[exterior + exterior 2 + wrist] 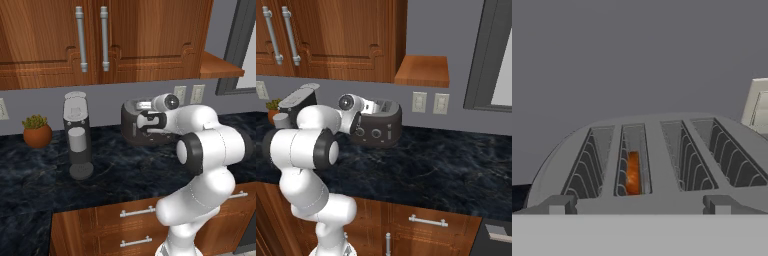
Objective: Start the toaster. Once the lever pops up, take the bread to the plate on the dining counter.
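Observation:
The dark grey toaster [381, 127] stands on the black marbled counter [446, 165] against the wall. Two round knobs and the lever [390, 131] in its vertical slot sit on its front face. In the hand view I look low across the toaster's silver top [662, 125]. The bread [632, 172] sits deep in the second slot from the left and glows orange. My gripper [639, 205] is open, both fingertips [559, 204] level with the toaster's near edge and nothing between them. In the left base view my gripper [150, 120] hangs close in front of the toaster [131, 125]. The plate and the dining counter are out of view.
A tall silver-and-black coffee machine [77, 135] stands left of the toaster, and a potted plant [37, 132] further left. Wood wall cabinets [100, 40] hang above. Wall outlets [428, 102] sit behind the toaster, a window frame [478, 55] at the right.

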Controlling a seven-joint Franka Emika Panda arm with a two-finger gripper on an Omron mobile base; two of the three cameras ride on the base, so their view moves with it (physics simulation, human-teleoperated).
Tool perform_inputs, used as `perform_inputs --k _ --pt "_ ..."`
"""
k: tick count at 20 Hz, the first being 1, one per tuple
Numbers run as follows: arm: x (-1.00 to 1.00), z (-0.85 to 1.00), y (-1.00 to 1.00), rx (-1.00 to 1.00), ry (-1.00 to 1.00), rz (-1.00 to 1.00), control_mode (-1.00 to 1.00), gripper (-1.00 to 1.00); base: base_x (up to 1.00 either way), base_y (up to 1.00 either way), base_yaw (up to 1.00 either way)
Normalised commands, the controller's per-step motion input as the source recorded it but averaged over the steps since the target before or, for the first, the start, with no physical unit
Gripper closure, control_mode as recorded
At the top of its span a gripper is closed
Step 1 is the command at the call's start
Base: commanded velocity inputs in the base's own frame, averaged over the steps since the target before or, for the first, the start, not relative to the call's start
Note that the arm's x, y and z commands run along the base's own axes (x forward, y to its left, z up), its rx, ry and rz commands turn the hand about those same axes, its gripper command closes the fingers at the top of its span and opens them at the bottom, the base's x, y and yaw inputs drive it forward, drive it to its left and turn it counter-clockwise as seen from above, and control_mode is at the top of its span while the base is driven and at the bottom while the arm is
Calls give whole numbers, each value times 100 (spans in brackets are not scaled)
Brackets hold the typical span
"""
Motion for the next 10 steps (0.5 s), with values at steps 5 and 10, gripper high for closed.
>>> perform_inputs --k 5,10 --pt "0 0 0 0 0 0 -100 -100 0 0 0" --pt "4 0 0 0 0 0 -100 -100 0 0 0"
